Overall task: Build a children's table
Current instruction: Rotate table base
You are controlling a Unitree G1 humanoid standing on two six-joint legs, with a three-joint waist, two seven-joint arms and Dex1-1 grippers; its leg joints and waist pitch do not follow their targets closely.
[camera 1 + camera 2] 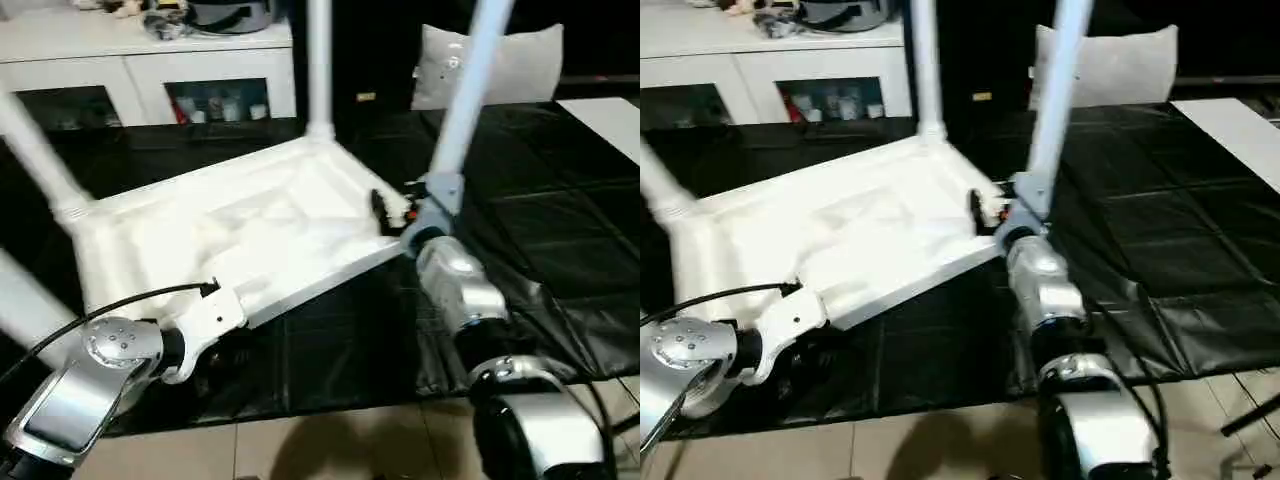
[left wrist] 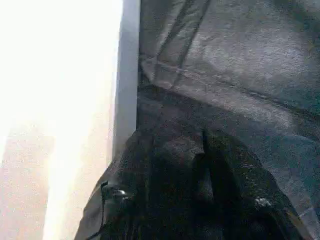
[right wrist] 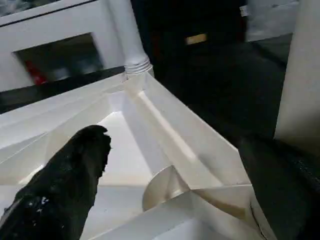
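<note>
White plastic square tabletop [image 1: 250, 235] lies underside-up on black sheet-covered table [image 1: 560, 250], legs up. White glass-door cabinet [image 1: 140, 70] behind it. Left end effector [image 2: 200, 190] at near edge, right end effector [image 3: 170, 175] at right corner, w/ a leg [image 1: 465, 90] there.

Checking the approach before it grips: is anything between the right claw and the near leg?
Nothing visible does. The open right claw sits at the tabletop corner, the leg right beside one finger.

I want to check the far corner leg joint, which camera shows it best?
The right wrist view: the leg's ribbed collar sits in the corner socket, seen close. Both eye views show the same leg from farther off, the joint small. The left wrist view shows the tabletop's edge instead.
</note>
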